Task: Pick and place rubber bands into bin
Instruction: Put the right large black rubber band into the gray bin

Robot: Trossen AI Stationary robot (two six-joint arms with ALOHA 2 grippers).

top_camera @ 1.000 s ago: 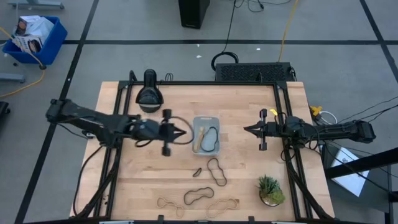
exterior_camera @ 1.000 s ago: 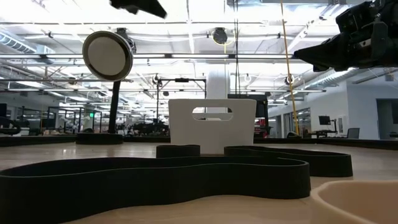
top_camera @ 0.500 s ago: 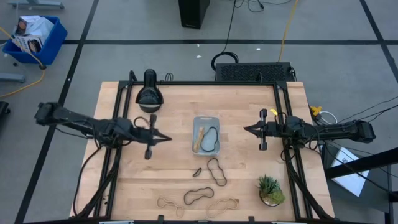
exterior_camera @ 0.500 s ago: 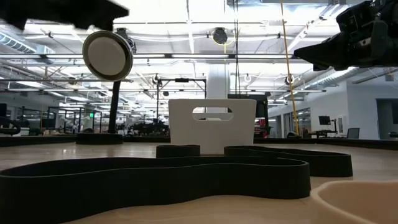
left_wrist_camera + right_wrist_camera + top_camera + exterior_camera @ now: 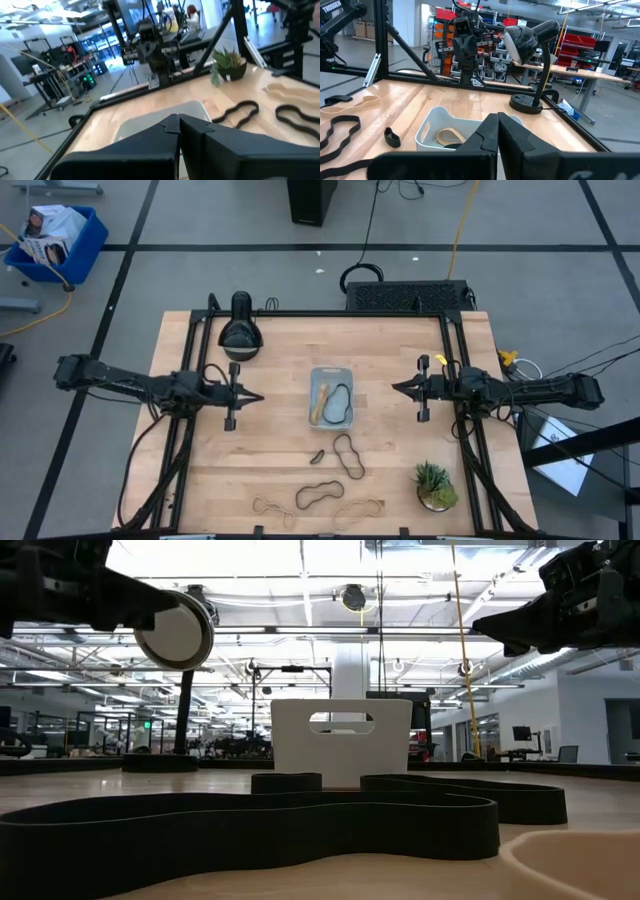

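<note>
The pale bin [image 5: 331,397] stands at the table's middle with a black band [image 5: 341,402] and a tan band [image 5: 321,402] lying inside. Several more rubber bands lie flat on the wood nearer the front edge: black ones [image 5: 348,455] [image 5: 318,495] and tan ones [image 5: 272,507] [image 5: 358,508]. My left gripper [image 5: 262,396] is shut and empty, above the table to the left of the bin. My right gripper [image 5: 393,388] is shut and empty, to the right of the bin. The bin also shows in the right wrist view [image 5: 437,131].
A black desk lamp [image 5: 240,330] stands at the far left of the table. A small potted plant [image 5: 434,485] stands at the front right. A small dark loop [image 5: 316,456] lies in front of the bin. Black frame rails run along the table's sides.
My left gripper has drawn back from beside the bin toward the table's left edge, staying above the table. The bands in the bin and on the table have kept still.
</note>
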